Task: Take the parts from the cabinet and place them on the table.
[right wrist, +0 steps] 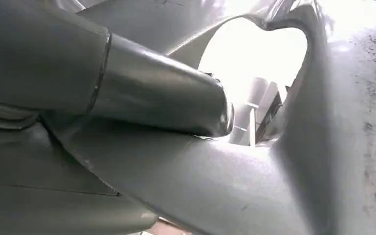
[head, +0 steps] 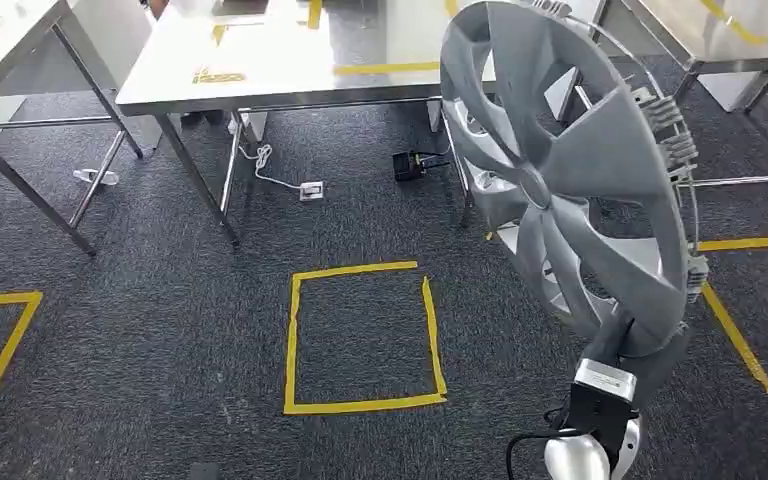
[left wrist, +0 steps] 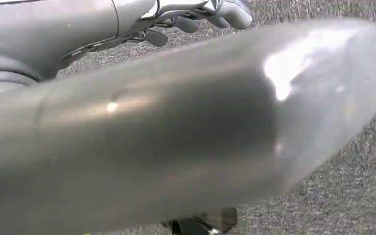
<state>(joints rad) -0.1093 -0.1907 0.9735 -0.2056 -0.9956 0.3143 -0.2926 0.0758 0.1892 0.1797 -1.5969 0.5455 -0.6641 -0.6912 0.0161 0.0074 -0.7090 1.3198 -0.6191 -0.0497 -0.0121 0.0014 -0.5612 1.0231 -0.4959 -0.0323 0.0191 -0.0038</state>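
Note:
A large silver wheel cover [head: 600,150] with broad spokes stands upright on its edge at the right of the head view, its clip ring facing right. My right hand [head: 642,348] grips its lower rim. In the right wrist view the thick grey thumb [right wrist: 161,93] presses across a spoke of the wheel cover [right wrist: 333,147], beside a bright cut-out. My left hand [left wrist: 127,137] hangs over dark carpet; its thumb crosses the left wrist view, its fingers [left wrist: 225,12] lie apart, and it holds nothing. A steel table [head: 280,70] stands ahead.
A yellow tape square [head: 360,335] marks the carpet ahead of me. More steel tables stand at the far left [head: 10,40] and far right [head: 730,35]. A white cable with a socket [head: 305,188] and a black box [head: 410,165] lie under the middle table.

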